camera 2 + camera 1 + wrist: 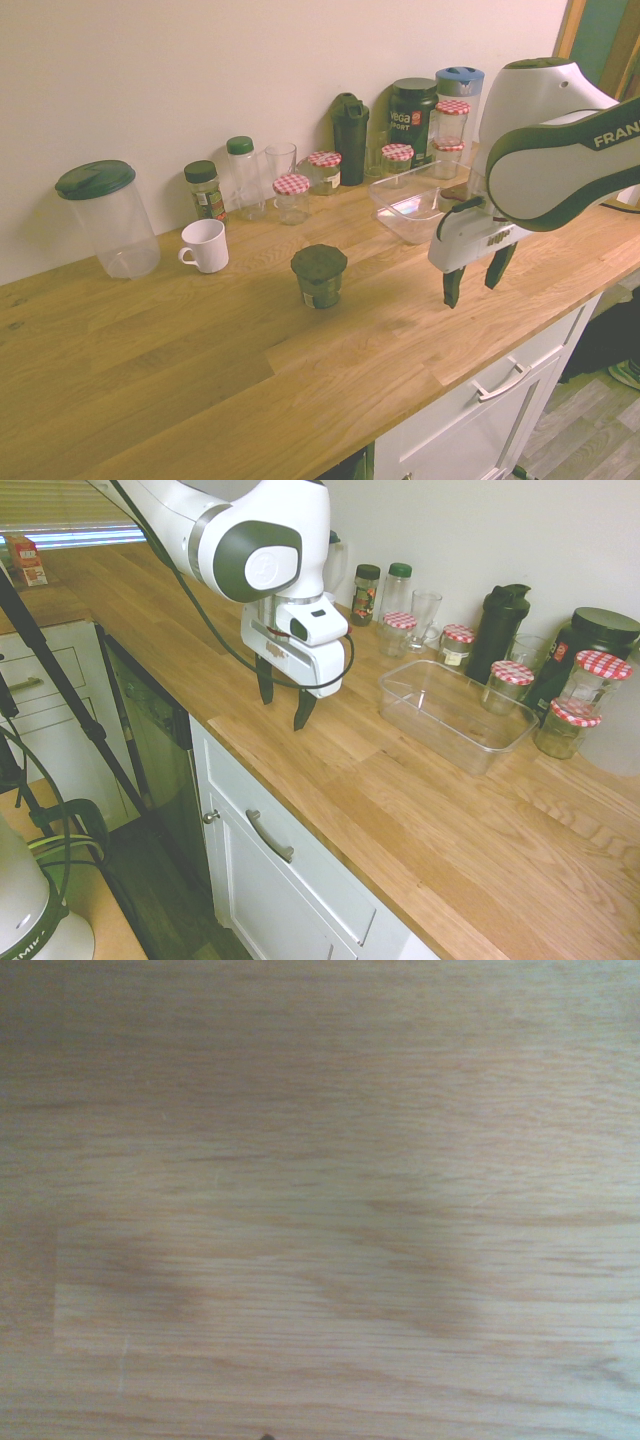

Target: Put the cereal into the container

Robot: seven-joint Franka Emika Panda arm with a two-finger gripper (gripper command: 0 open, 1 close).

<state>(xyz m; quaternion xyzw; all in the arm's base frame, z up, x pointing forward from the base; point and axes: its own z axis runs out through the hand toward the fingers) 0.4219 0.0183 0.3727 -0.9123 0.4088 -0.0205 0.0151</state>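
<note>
The cereal (320,277), a small dark green cup with a pale label, stands upright on the wooden counter in the second exterior view; the first exterior view does not show it. The container (400,212) (455,720), a clear shallow rectangular tub, sits empty near the back wall. My gripper (471,290) (283,708) hangs open just above the counter near its front edge, holding nothing. It is nearer that edge than the cereal and the container, apart from both. The wrist view shows only bare wood.
Jars with red checked lids (602,678) (292,196), a black shaker (500,630) and a dark tub (413,118) line the wall behind the container. A white mug (205,245), a big clear canister with a green lid (107,220) and spice jars (204,188) stand further along.
</note>
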